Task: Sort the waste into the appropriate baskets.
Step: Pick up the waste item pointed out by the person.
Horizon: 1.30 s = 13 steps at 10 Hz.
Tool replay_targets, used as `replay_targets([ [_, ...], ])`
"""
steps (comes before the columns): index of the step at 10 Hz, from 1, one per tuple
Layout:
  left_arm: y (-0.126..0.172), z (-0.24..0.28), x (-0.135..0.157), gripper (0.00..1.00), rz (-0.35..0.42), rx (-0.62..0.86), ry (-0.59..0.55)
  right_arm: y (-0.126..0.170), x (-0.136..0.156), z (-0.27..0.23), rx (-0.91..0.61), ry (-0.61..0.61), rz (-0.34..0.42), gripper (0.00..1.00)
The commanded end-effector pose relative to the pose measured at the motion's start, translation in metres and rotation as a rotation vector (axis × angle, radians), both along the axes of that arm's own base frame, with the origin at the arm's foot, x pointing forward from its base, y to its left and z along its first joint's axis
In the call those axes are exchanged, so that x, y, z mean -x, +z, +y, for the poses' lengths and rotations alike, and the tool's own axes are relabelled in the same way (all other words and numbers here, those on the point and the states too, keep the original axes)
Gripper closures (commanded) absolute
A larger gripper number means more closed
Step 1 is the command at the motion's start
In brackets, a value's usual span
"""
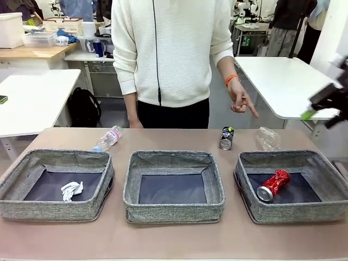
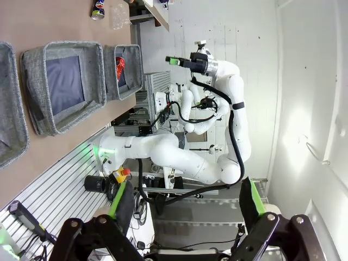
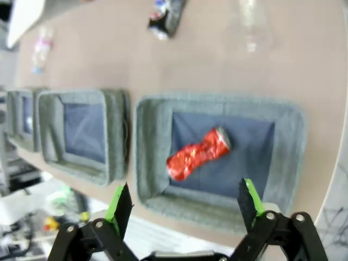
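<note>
The right gripper hung high over the right-hand end of the brown surface, its two green-padded fingers spread as wide as they go and nothing between them. Looking down along it, the dented red can lay straight below the gap. It was on its side on the dark bottom of the right-hand shallow grey woven-fabric basket, well apart from the fingertips. Past that basket, on the bare surface toward the person, the dark can lay on its side. Near it, further right, the clear plastic cup lay tipped over as well; neither touched the basket, and both were farther from the gripper than the red can was. The person's hand hung above those two with a finger pointing downward. The middle grey basket showed only its bare dark bottom. The left grey basket held the crumpled white paper wad on its floor. The clear blue-capped bottle lay on its side on the surface just behind that basket's far right corner, a long way across from the right gripper. The left gripper was held off beyond the robot's edge of the surface, turned sideways toward the arms' stand, its fingers likewise fully apart and empty. The baskets sat well away from it, along the top left of what it faced.
</note>
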<state>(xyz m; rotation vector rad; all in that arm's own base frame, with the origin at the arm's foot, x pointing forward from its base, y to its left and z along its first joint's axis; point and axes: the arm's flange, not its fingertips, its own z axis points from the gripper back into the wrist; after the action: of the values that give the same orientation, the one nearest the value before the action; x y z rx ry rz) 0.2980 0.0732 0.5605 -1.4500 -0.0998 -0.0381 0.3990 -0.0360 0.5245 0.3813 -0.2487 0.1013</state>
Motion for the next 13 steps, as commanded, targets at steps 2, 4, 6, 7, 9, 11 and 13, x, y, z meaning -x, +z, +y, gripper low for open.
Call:
replay_targets([
  [2,0.002,0.002,0.002,0.0,-0.027,0.017,-0.011,-0.013,-0.092,0.016,0.218,0.014,-0.036,0.0],
  [4,0.002,0.002,0.002,0.0,-0.027,0.017,-0.011,-0.035,-0.142,0.027,0.315,-0.061,-0.023,0.0],
  [6,0.002,0.002,0.002,0.0,-0.027,0.017,-0.011,-0.071,-0.181,0.031,0.33,-0.103,-0.109,0.0],
  [7,0.002,0.002,0.002,0.0,-0.027,0.017,-0.011,-0.077,-0.184,0.025,0.268,-0.141,-0.034,0.0],
  [9,0.002,0.002,0.002,0.0,-0.027,0.017,-0.011,-0.069,-0.167,0.021,0.3,-0.052,-0.075,0.0],
  [11,0.002,0.002,0.002,0.0,-0.027,0.017,-0.011,-0.08,-0.177,0.034,0.355,0.036,-0.022,0.0],
  [13,0.002,0.002,0.002,0.0,-0.027,0.017,-0.011,-0.1,-0.203,0.042,0.381,0.011,0.047,0.0],
])
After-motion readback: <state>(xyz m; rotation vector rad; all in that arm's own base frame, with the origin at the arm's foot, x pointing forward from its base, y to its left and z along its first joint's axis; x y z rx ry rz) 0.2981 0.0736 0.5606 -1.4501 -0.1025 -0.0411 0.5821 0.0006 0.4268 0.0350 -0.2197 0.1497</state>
